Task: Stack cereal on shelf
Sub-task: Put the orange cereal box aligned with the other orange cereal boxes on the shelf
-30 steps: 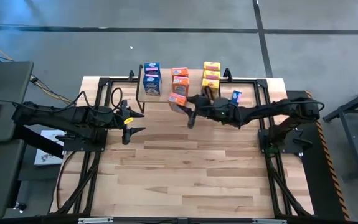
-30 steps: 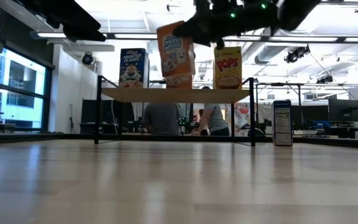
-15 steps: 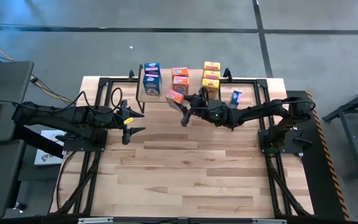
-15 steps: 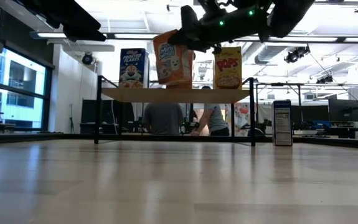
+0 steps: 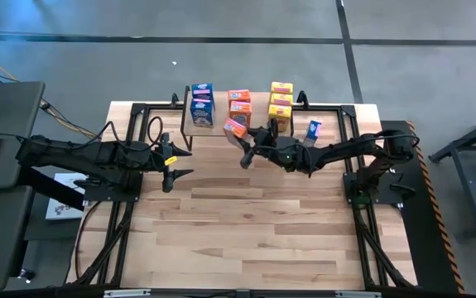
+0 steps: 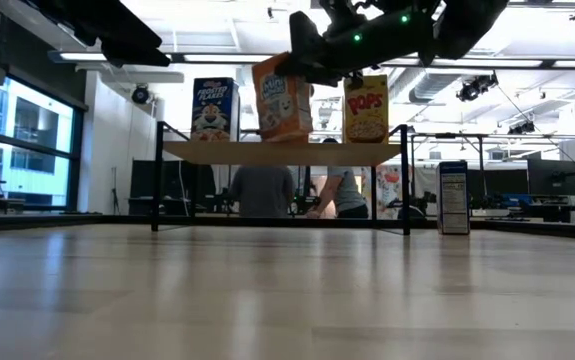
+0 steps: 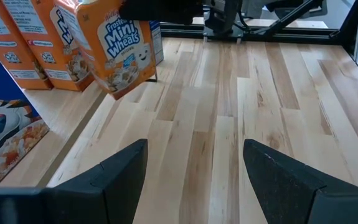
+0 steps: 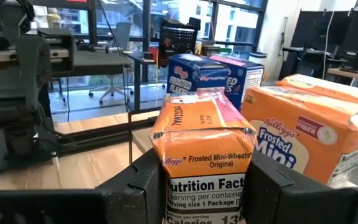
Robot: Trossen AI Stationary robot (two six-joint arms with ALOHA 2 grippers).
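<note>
The shelf (image 6: 217,152) stands at the table's far side. On it are blue cereal boxes (image 5: 201,103), orange ones (image 5: 239,101) and yellow ones (image 5: 281,101). My right gripper (image 5: 244,136) is shut on one more orange cereal box (image 6: 282,97), tilted at the shelf's near edge in front of the orange row. Whether its lower edge touches the plank I cannot tell. Another blue box (image 6: 453,197) stands upright on the table, right of the shelf. My left gripper (image 7: 194,168) waits open at the left, clear of everything. My right gripper pinches the orange box (image 8: 200,155) between its two fingers, one on each broad face (image 8: 166,163). The narrow nutrition panel faces the wrist. The fingers reach in level from the table's right, near the box's top. The box leans, its top toward the left.
A black metal frame (image 5: 138,112) runs around the table's far part. People stand in the room behind the shelf (image 6: 262,190). Bare wood tabletop (image 5: 246,223) stretches from the shelf to the near edge.
My right gripper has moved a little toward the table's left and down, turning as it went. It brought the orange box lower over the shelf's near edge. The box is still tilted. My left arm has kept still.
</note>
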